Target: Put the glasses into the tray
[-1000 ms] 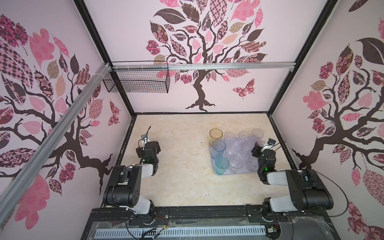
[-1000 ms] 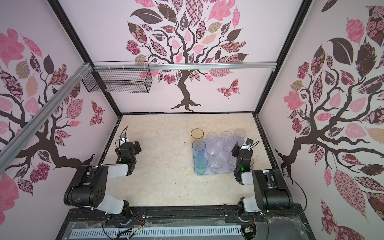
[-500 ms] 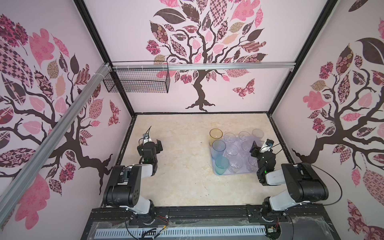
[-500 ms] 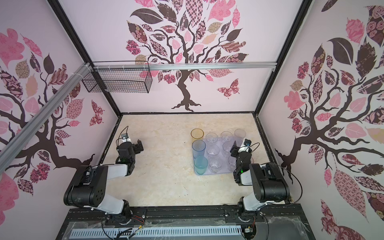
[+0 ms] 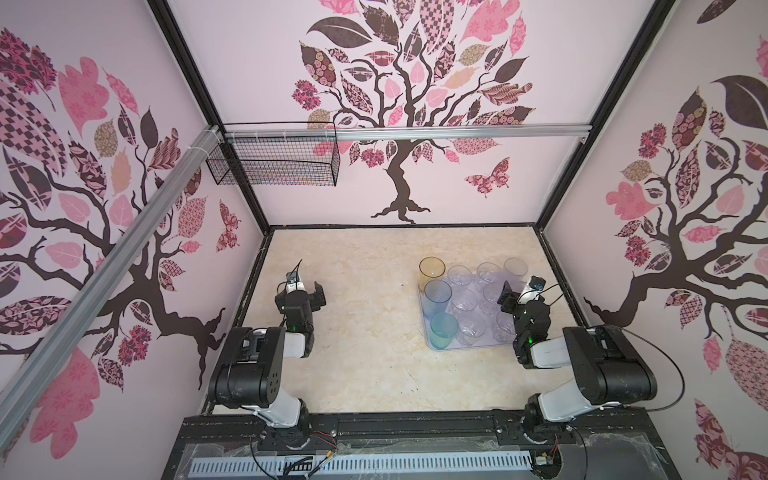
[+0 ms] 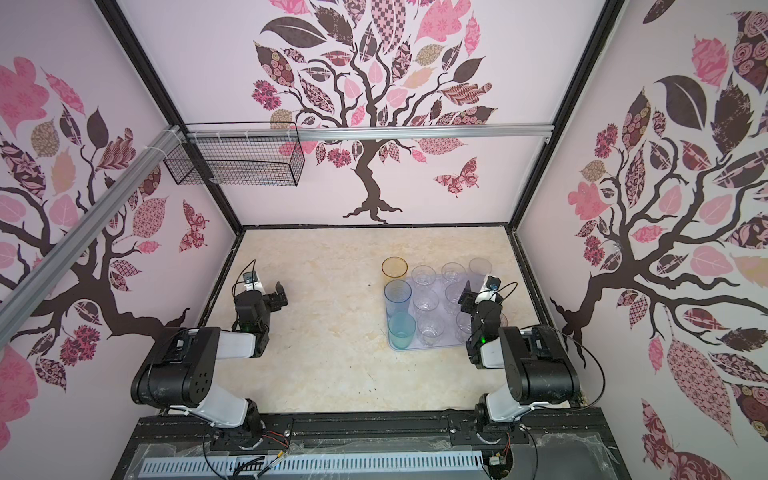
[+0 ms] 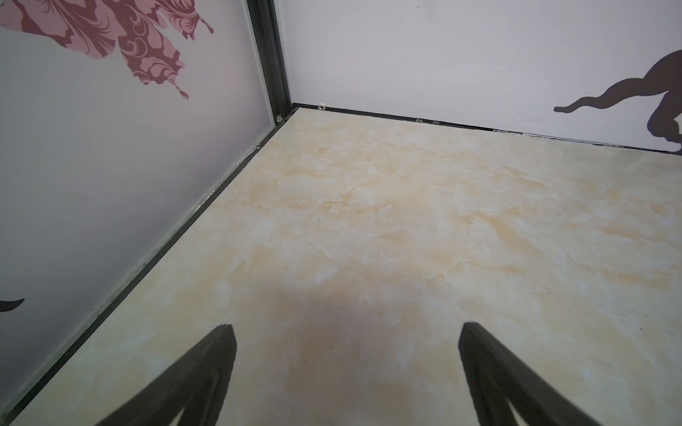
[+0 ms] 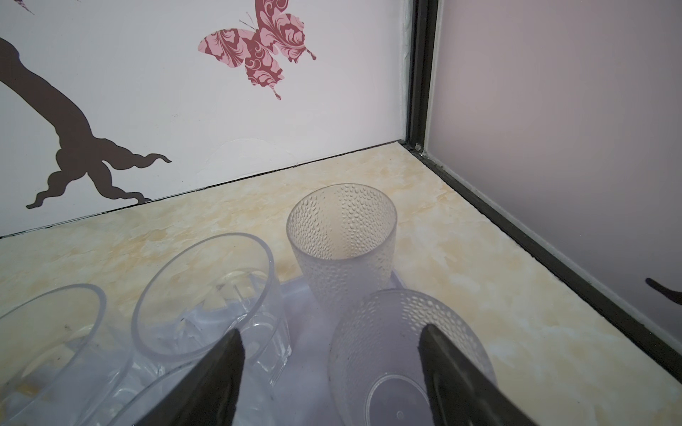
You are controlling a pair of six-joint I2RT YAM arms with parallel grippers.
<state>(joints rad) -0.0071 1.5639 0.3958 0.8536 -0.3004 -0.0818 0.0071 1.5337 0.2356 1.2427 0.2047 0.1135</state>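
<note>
My left claw (image 5: 308, 291) hung low over the bare table (image 5: 365, 332), near the left wall. Its fingers (image 7: 206, 369) were spread wide with nothing between them, and only marbled tabletop and the walls showed in its wrist view.

Well to the right lay the tray (image 5: 484, 345), on the table's right half and close to the right wall. The glasses (image 5: 488, 272) stood upright in it, in rows. The tinted ones ran along its left edge. An amber glass (image 5: 432, 270) was at the far corner — I could not tell whether its base sat inside the rim. Next came a tall blue glass (image 5: 437, 296), then a teal glass (image 5: 444, 330) at the near corner. Right of those stood clear glasses (image 5: 464, 300), packed close.

My right claw (image 5: 518, 294) hovered over the tray's right side, gaping and gripping nothing. In its wrist view the fingers (image 8: 221, 369) straddled the space above a dimpled glass (image 8: 398, 369) — one finger stood clear of it and the other crossed its rim, touching or not I could not tell. Just beyond it stood a second dimpled glass (image 8: 343, 239), at the tray's far right corner.
</note>
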